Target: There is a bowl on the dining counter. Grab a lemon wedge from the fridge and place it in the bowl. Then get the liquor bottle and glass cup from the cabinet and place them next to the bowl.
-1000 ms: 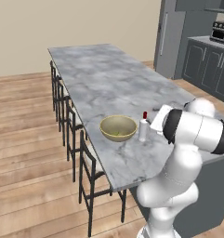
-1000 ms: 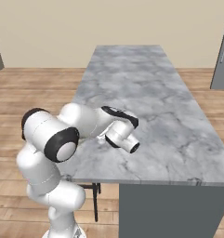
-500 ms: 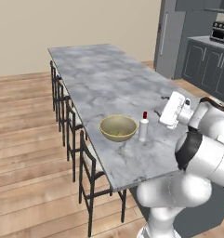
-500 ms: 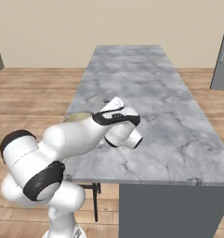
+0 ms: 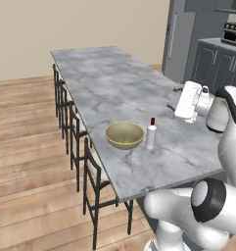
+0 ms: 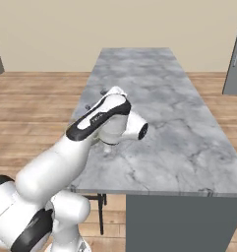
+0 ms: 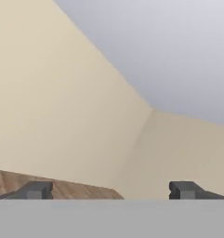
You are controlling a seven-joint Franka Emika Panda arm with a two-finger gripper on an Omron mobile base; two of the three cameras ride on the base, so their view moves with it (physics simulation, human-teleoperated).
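The dull yellow bowl (image 5: pixel 124 135) sits on the grey marbled dining counter (image 5: pixel 105 78), near its front edge. The liquor bottle (image 5: pixel 151 133), pale with a red cap, stands upright just right of the bowl and apart from it. My gripper (image 5: pixel 173 98) hangs above the counter, up and to the right of the bottle, tilted toward the far wall. Its fingertips (image 7: pixel 36 189) are wide apart with nothing between them, so my gripper (image 7: pixel 111 190) is open. In the right base view my arm covers the bowl, and my gripper (image 6: pixel 95 98) shows over the counter (image 6: pixel 189 123). The fridge (image 5: pixel 180 39) stands behind. The glass cup is out of view. I cannot make out a lemon wedge.
Dark stools (image 5: pixel 70 117) line the counter's left side above the wooden floor (image 5: pixel 26 162). Base cabinets (image 5: pixel 212 63) with a toaster oven (image 5: pixel 232 32) on top stand at the back right, beside the fridge.
My hand has lifted from beside the bottle, moving up and to the right and tipping toward the wall. The bottle and bowl have stayed put.
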